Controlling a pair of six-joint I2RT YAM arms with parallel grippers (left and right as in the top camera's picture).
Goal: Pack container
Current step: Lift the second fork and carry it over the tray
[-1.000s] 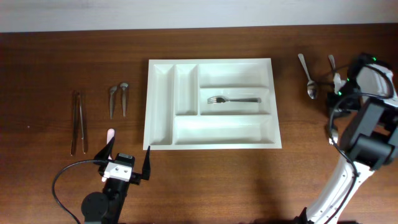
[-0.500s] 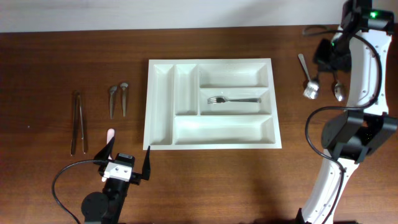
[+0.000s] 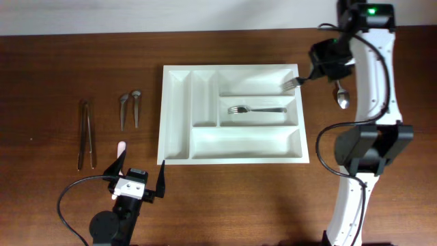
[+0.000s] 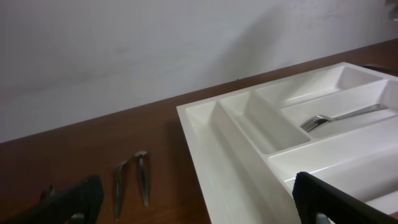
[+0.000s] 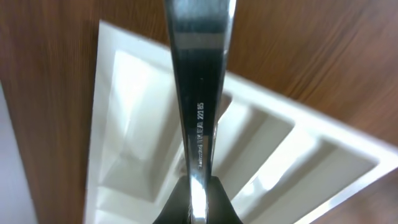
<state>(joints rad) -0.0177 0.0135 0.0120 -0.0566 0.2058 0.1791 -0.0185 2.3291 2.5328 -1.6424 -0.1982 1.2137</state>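
The white container (image 3: 176,116) lies mid-table with one fork (image 3: 256,109) in its middle crosswise compartment. My right gripper (image 3: 315,74) hovers at the container's upper right corner, shut on a second fork (image 3: 293,83) whose tines point left over the top compartment. In the right wrist view that fork's handle (image 5: 198,93) runs up from the shut right gripper (image 5: 198,202), with the container (image 5: 118,124) below. My left gripper (image 3: 140,179) stands open and holds nothing near the front edge, left of the container (image 4: 236,162). The left gripper (image 4: 199,214) shows only its dark fingertips (image 4: 68,199).
A spoon (image 3: 341,97) lies on the table right of the container, partly behind the right arm. Two small spoons (image 3: 130,108) and a pair of tongs (image 3: 85,133) lie to the left. A small pink item (image 3: 121,146) sits by the left gripper.
The right arm has swung from the table's right side to the container's upper right corner, carrying a fork. The left arm has not moved.
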